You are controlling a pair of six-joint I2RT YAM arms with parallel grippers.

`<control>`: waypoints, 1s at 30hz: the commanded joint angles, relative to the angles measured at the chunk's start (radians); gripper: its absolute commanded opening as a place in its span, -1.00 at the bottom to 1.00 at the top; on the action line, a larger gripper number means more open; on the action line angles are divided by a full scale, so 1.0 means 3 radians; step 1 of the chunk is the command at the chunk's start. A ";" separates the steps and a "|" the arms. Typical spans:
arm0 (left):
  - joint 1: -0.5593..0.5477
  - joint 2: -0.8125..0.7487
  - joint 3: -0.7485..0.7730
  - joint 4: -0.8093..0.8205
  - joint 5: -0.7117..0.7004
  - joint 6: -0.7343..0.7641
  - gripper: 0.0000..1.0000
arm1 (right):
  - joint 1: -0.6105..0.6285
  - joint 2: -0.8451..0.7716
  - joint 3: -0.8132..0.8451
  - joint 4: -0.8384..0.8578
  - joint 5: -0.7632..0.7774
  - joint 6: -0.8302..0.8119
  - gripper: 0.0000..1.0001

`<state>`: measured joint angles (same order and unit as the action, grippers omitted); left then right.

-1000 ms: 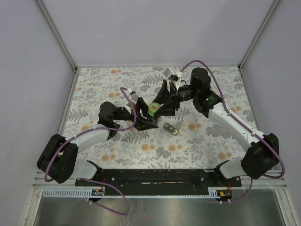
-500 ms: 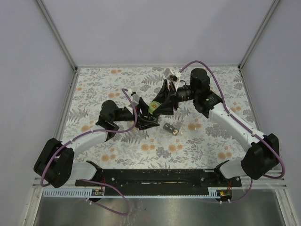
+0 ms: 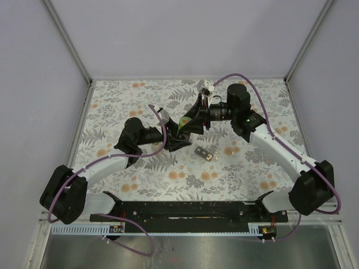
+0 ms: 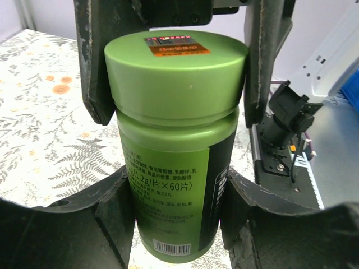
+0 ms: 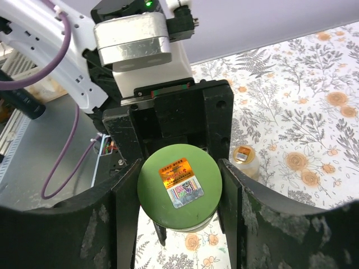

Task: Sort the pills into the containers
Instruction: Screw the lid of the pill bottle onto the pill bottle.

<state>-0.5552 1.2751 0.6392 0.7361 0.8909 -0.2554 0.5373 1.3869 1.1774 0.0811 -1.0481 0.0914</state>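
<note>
From above, the two arms meet over the middle of the flower-patterned table [image 3: 112, 106]; the green bottle [image 3: 181, 125] sits between them, with the left gripper [image 3: 175, 139] on its near side and the right gripper [image 3: 192, 119] on its far side, the three bunched so closely that the contacts cannot be read from here; just to the right of them, lying on the cloth and apart from both arms, is a small dark piece with pale ends [image 3: 205, 153], possibly a little vial on its side, though it is too small to be sure. The left wrist camera looks along the bottle's printed side; the left fingers [image 4: 115, 216] press against the lower body from both sides, grasping it, while higher up the right arm's black fingers [image 4: 92, 73] stand on either side of the green cap [image 4: 176, 78], each one against its rim; an orange and silver sticker lies on the cap's flat top. The right wrist camera looks straight at that stickered cap; the right fingers [image 5: 126, 213] are clenched on it with no gap showing on either side, and the left gripper's black body and white wrist housing rise directly behind the bottle; on the cloth to the right stands a small clear vial [image 5: 245, 161] with an orange top, apart from the bottle and from both grippers.
</note>
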 commanded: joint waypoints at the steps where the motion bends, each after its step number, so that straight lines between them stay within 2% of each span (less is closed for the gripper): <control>1: 0.0030 -0.0129 0.0191 -0.0076 -0.0438 0.0233 -1.00 | -0.0001 -0.0118 -0.0013 -0.0030 0.0251 0.0135 0.03; 22: 0.0020 -0.0109 0.0416 -0.0561 -0.1164 0.0468 -1.00 | 0.0121 0.0015 0.0043 -0.0163 0.1182 0.0539 0.04; 30: -0.0061 -0.0093 0.0528 -0.0817 -0.1568 0.0723 -1.00 | 0.0193 0.0107 0.0222 -0.0485 0.1535 0.0702 0.08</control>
<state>-0.5739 1.2652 0.7204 0.4629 0.5735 -0.0891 0.5709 1.4071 1.1988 0.0193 -0.6384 0.2413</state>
